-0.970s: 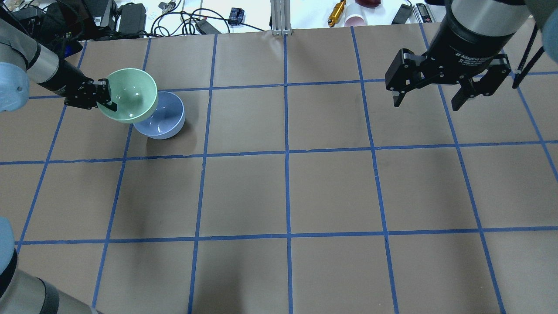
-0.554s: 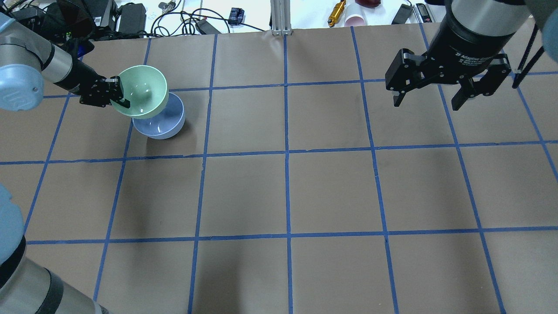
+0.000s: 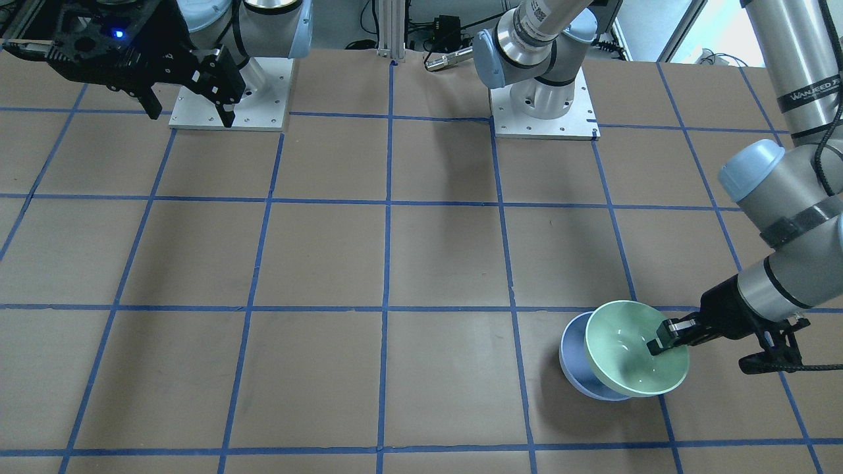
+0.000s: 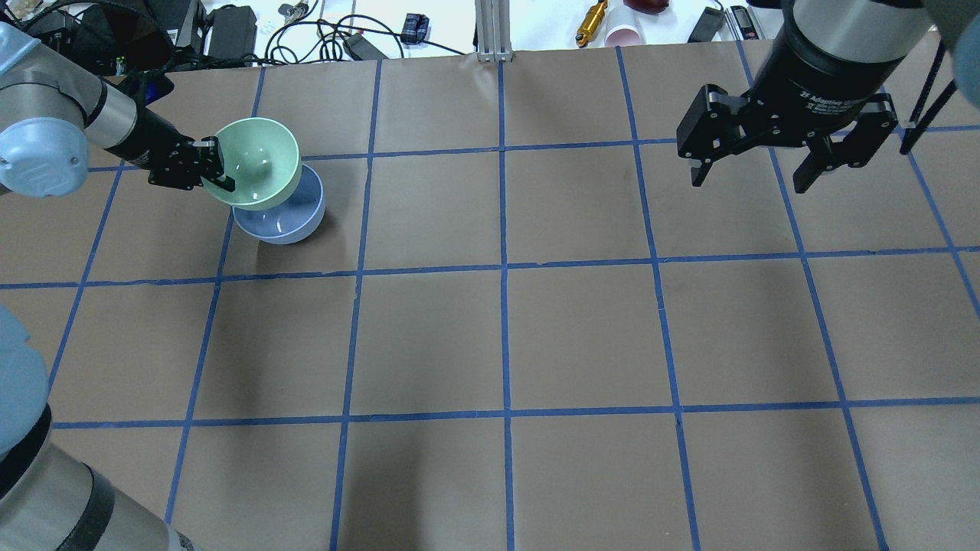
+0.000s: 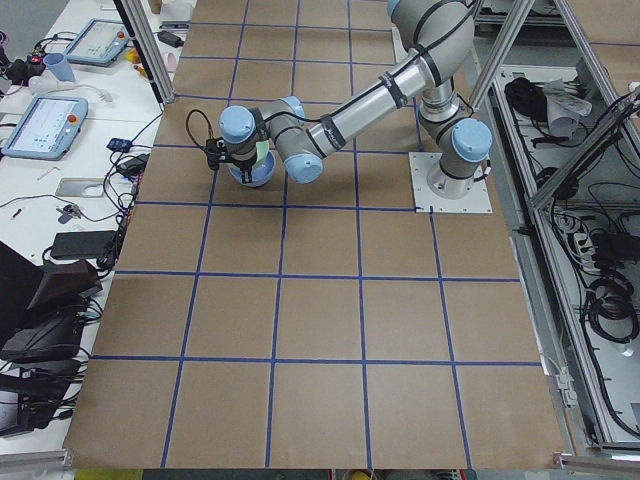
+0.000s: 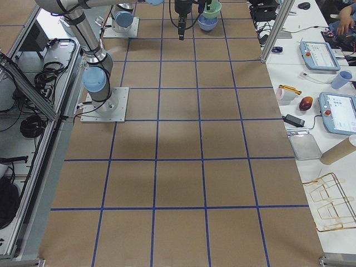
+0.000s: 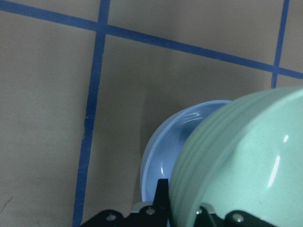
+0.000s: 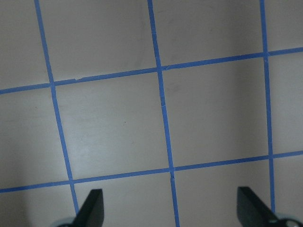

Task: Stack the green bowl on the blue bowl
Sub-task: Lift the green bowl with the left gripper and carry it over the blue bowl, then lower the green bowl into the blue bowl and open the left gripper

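Observation:
The green bowl [image 4: 259, 159] is held by its rim in my left gripper [image 4: 222, 173], tilted, just above the blue bowl [image 4: 285, 223]. It covers much of the blue bowl's opening. The blue bowl stands on the table at the far left. In the front-facing view the green bowl [image 3: 629, 349] overlaps the blue bowl [image 3: 571, 366], with the left gripper [image 3: 662, 342] on its rim. The left wrist view shows the green bowl's inside and rim over the blue bowl [image 7: 163, 153]. My right gripper [image 4: 748, 184] is open and empty, high over the far right.
The table [image 4: 505, 337] is brown paper with a blue tape grid. Cables, power bricks and small tools [image 4: 230, 30] lie beyond its far edge. The arm bases [image 3: 543, 105] stand at the robot's side.
My left gripper has carried the green bowl to the right, further over the blue bowl. The blue bowl and the right arm have not moved.

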`<action>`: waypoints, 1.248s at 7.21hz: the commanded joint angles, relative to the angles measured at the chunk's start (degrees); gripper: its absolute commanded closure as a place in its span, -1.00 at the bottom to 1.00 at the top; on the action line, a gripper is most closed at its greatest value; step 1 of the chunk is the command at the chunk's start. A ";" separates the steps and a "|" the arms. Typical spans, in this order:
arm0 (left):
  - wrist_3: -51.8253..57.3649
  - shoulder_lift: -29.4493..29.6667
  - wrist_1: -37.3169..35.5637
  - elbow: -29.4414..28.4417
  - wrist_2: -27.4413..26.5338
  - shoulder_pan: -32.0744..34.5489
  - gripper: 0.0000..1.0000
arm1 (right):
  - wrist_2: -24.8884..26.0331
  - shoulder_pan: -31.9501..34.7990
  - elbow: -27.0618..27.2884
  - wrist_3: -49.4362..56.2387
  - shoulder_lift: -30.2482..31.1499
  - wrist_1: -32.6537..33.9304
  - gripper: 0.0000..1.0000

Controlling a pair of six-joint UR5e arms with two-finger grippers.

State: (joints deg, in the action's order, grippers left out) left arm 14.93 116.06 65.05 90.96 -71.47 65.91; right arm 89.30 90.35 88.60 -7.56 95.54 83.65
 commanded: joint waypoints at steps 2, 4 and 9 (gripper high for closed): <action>-0.16 0.31 -0.10 0.18 0.01 0.00 1.00 | 0.00 0.00 0.00 0.00 0.00 0.02 -1.00; -0.51 0.31 -0.10 0.27 0.01 0.00 0.57 | 0.00 0.00 0.08 0.00 0.00 0.02 -1.00; -0.87 -0.56 0.77 -0.08 -0.33 0.18 -0.93 | 0.00 0.00 0.08 0.00 0.00 -0.07 -1.00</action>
State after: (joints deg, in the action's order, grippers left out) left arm 14.12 116.05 65.33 91.17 -71.47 65.97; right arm 89.30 90.35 88.64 -7.56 95.54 83.65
